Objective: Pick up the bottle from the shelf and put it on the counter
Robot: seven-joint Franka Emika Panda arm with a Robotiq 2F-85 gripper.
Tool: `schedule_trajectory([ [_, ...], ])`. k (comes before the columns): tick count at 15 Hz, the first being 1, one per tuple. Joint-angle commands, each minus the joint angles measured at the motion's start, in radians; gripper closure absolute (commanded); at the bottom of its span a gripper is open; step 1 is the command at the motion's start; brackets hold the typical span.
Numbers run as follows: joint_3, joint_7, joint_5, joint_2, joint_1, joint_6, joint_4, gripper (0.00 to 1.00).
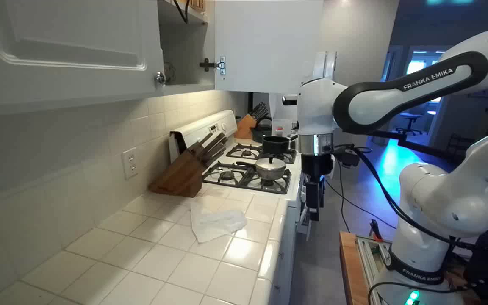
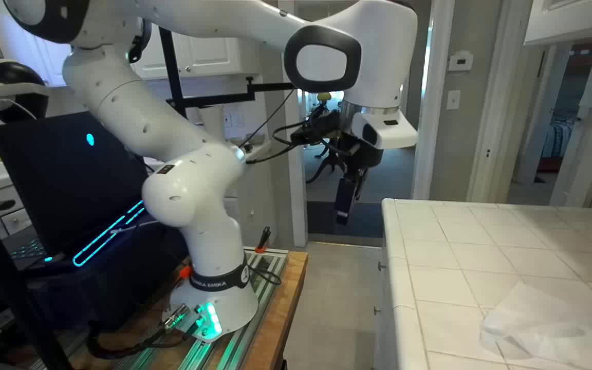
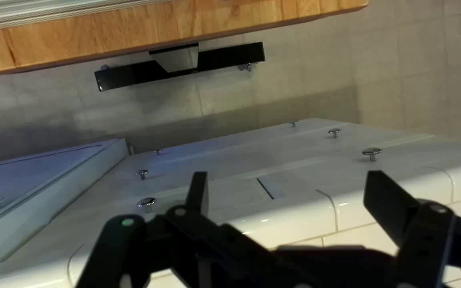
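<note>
The shelf (image 1: 189, 51) is the recessed cubby of an open white wall cabinet in an exterior view, with brownish items on its upper level. A faint clear shape (image 1: 170, 72) shows low in it, partly behind a door; I cannot tell what it is. I cannot make out the bottle for certain in any view. The counter (image 1: 155, 258) of cream tiles shows in both exterior views (image 2: 455, 262) and in the wrist view (image 3: 286, 230). My gripper (image 3: 290, 192) is open and empty, pointing down beside the counter's front edge, over the floor gap, below the shelf (image 1: 314, 209).
A crumpled clear plastic sheet (image 1: 218, 222) lies on the counter. A wooden knife block (image 1: 180, 173) stands by the wall, near a stove (image 1: 227, 176) with pots. A cabinet door (image 1: 267, 46) hangs open behind the arm. The robot's wooden base table (image 2: 291, 303) faces the counter.
</note>
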Motion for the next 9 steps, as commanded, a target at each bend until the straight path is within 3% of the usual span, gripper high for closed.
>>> schedule_trajectory([
  [1,0.009,-0.006,0.005,0.000,-0.010,-0.003,0.002,0.00],
  [7,0.009,-0.006,0.005,0.000,-0.010,-0.003,0.002,0.00],
  [9,-0.002,0.030,0.023,-0.005,-0.040,0.107,0.023,0.00],
])
